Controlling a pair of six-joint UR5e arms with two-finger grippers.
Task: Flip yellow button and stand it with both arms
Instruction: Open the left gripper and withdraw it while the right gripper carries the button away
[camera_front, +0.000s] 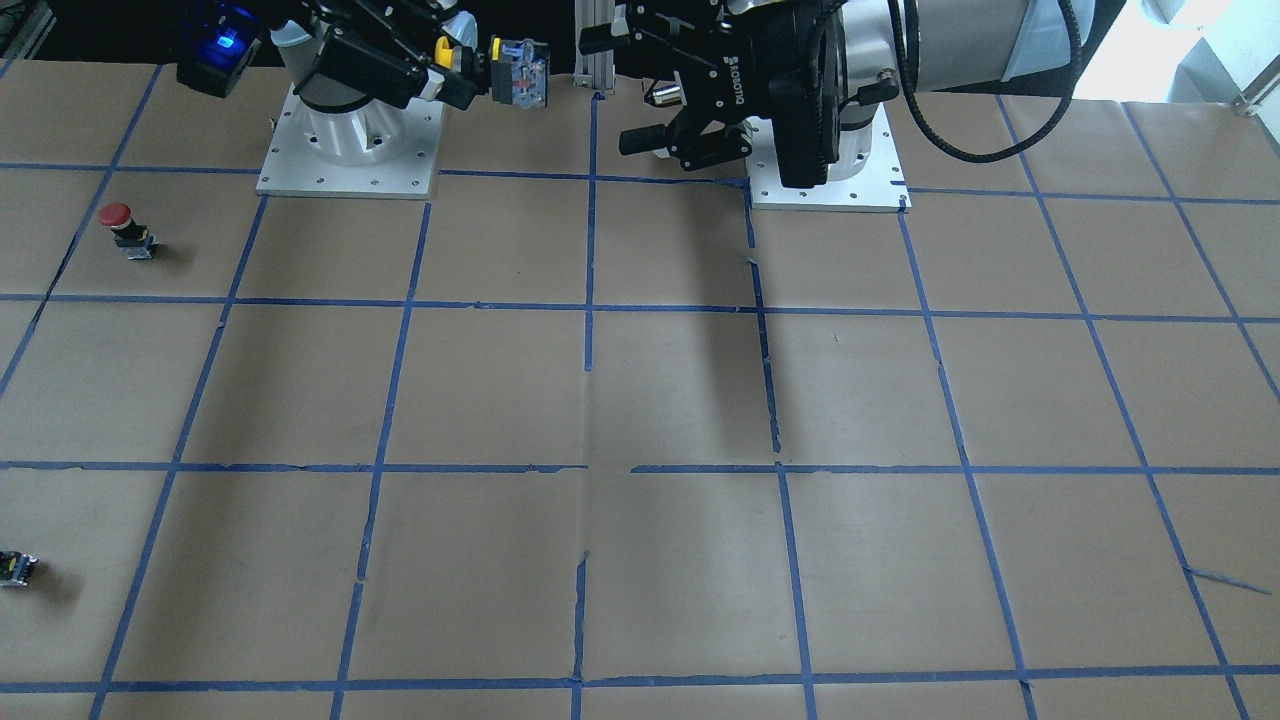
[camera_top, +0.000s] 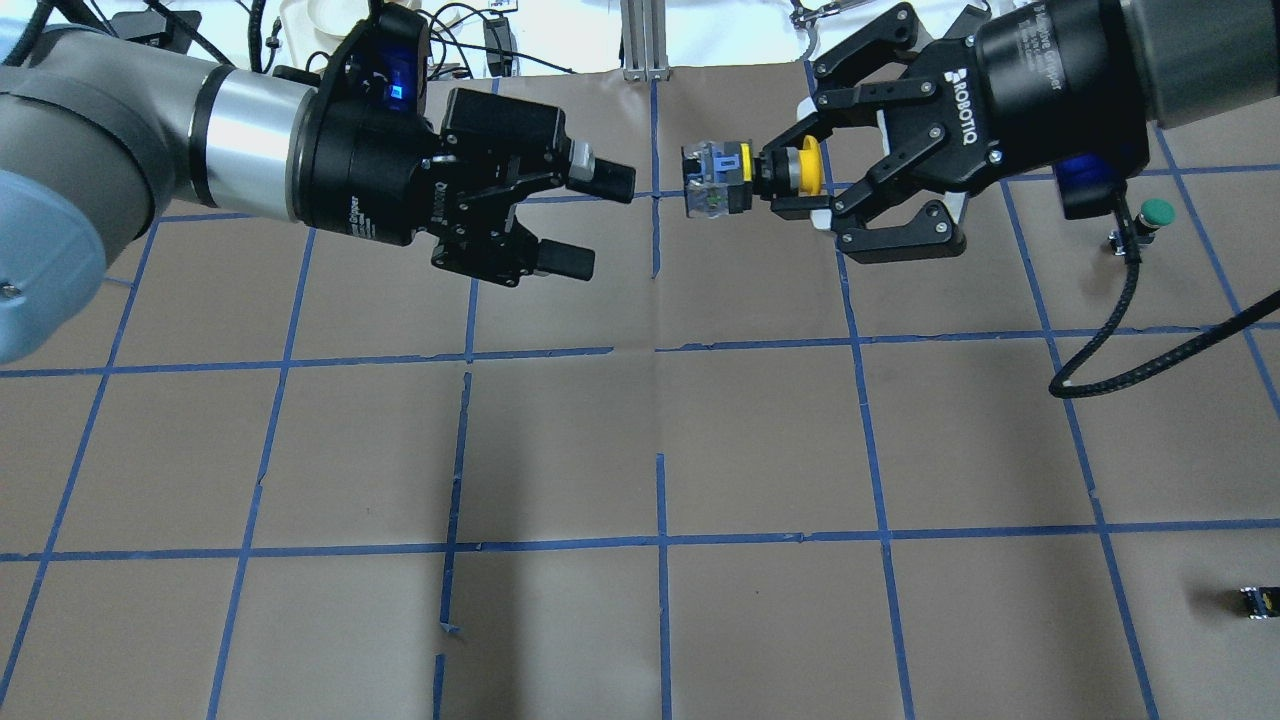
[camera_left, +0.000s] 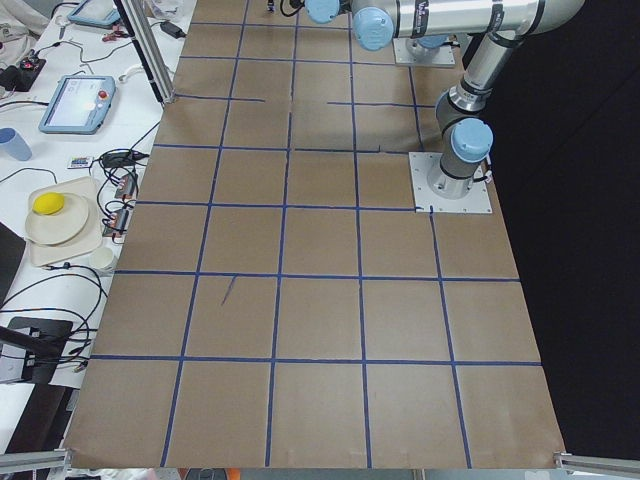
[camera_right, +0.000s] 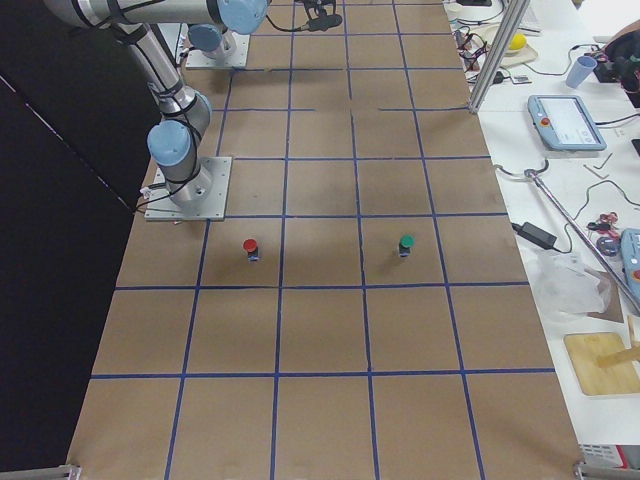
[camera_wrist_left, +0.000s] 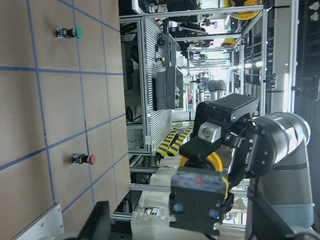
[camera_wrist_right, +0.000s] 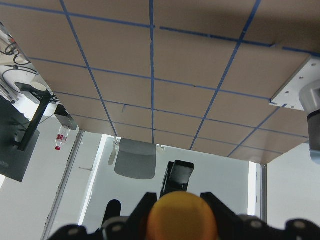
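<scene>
The handover looks done: the right gripper (camera_top: 785, 187) pinches the yellow button (camera_top: 730, 178) behind its cap, so the spread left gripper (camera_top: 593, 222) should next move away.

yellow button (camera_top: 730, 178): yellow cap, black neck, grey block with blue parts
red button (camera_front: 122, 228): red cap, black body
green button (camera_top: 1150, 215): green cap, dark body
table (camera_top: 760, 440): brown, blue grid lines

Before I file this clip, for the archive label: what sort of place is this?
Likely a robotics lab: a left arm and right arm bolted to a table gridded with blue tape, a control tablet on the side bench, metal racks behind.
</scene>
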